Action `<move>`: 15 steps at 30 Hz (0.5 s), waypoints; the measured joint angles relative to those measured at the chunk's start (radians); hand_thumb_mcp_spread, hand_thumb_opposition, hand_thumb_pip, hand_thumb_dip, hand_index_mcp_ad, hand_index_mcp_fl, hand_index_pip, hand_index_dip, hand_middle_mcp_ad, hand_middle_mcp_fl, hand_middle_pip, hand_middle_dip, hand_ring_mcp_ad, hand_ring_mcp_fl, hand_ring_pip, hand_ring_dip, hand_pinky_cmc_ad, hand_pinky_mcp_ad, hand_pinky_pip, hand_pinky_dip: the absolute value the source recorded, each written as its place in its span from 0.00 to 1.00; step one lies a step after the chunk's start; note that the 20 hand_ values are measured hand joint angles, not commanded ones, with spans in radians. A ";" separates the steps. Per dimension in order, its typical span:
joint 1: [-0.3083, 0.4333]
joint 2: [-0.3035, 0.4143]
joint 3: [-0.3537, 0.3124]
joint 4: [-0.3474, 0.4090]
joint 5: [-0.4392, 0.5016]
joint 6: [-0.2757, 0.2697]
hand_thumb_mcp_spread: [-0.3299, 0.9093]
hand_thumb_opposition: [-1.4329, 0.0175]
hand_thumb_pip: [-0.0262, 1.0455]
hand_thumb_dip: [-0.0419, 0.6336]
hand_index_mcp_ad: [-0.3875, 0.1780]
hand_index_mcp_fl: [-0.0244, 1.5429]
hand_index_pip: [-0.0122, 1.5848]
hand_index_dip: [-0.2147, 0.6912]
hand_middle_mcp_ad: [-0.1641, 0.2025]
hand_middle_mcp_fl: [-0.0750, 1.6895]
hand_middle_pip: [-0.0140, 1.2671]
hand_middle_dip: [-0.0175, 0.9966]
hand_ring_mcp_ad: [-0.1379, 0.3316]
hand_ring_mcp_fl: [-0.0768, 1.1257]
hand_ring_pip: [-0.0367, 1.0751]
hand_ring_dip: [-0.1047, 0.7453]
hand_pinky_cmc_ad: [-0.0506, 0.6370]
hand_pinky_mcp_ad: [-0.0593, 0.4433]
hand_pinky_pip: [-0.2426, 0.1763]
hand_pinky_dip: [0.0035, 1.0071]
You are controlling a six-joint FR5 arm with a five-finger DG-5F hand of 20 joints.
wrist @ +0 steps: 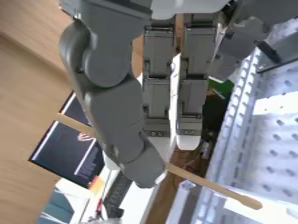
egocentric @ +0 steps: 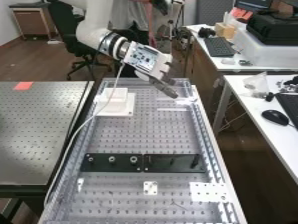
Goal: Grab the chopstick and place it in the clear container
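Observation:
The hand (egocentric: 158, 79) hangs over the bench's far right corner in the high view, its fingers pointing out nearly level. Just beyond its fingertips, a clear, shiny thing (egocentric: 185, 101) lies by the bench's right rail; whether it is the container I cannot tell. In the wrist view, the wooden chopstick (wrist: 216, 187) runs slantwise behind the thumb of the hand (wrist: 110, 112), with a length sticking out on each side. Thumb and fingers pinch it, though the thumb hides the contact. The chopstick's rounded end reaches over the bench edge.
A white block on a plate (egocentric: 116, 102) stands at the bench's far left. Black strips with knobs (egocentric: 112, 162) cross the nearer part, with white plates (egocentric: 209, 192) closer still. A cable loops down the left side. Desks with a mouse (egocentric: 275, 117) and keyboard flank the right.

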 joint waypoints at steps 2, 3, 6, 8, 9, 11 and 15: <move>0.004 -0.015 0.020 -0.042 0.000 0.026 0.95 0.24 0.44 0.50 0.24 0.73 0.43 0.50 0.37 0.69 0.37 0.74 0.37 0.88 0.11 0.71 0.68 0.52 0.77 0.15; 0.005 -0.020 0.028 -0.057 0.000 0.033 0.95 0.24 0.44 0.50 0.24 0.73 0.43 0.50 0.38 0.69 0.37 0.74 0.37 0.88 0.11 0.71 0.68 0.52 0.77 0.15; 0.007 -0.042 0.063 -0.113 -0.005 0.063 0.95 0.24 0.44 0.50 0.24 0.74 0.44 0.50 0.37 0.69 0.37 0.74 0.37 0.88 0.11 0.71 0.66 0.51 0.77 0.15; 0.008 -0.058 0.090 -0.152 -0.010 0.078 0.95 0.24 0.44 0.51 0.24 0.74 0.43 0.50 0.38 0.69 0.36 0.74 0.37 0.89 0.11 0.71 0.66 0.51 0.77 0.15; 0.008 -0.062 0.097 -0.162 -0.011 0.079 0.95 0.24 0.44 0.51 0.24 0.74 0.43 0.50 0.38 0.69 0.36 0.74 0.37 0.89 0.11 0.71 0.66 0.51 0.77 0.15; 0.008 -0.082 0.135 -0.212 -0.016 0.083 0.95 0.24 0.44 0.51 0.24 0.75 0.43 0.50 0.38 0.69 0.35 0.74 0.37 0.89 0.11 0.71 0.66 0.51 0.77 0.15; 0.005 -0.112 0.193 -0.289 -0.026 0.093 0.95 0.24 0.45 0.51 0.24 0.76 0.42 0.50 0.36 0.69 0.33 0.74 0.37 0.89 0.11 0.71 0.65 0.52 0.77 0.15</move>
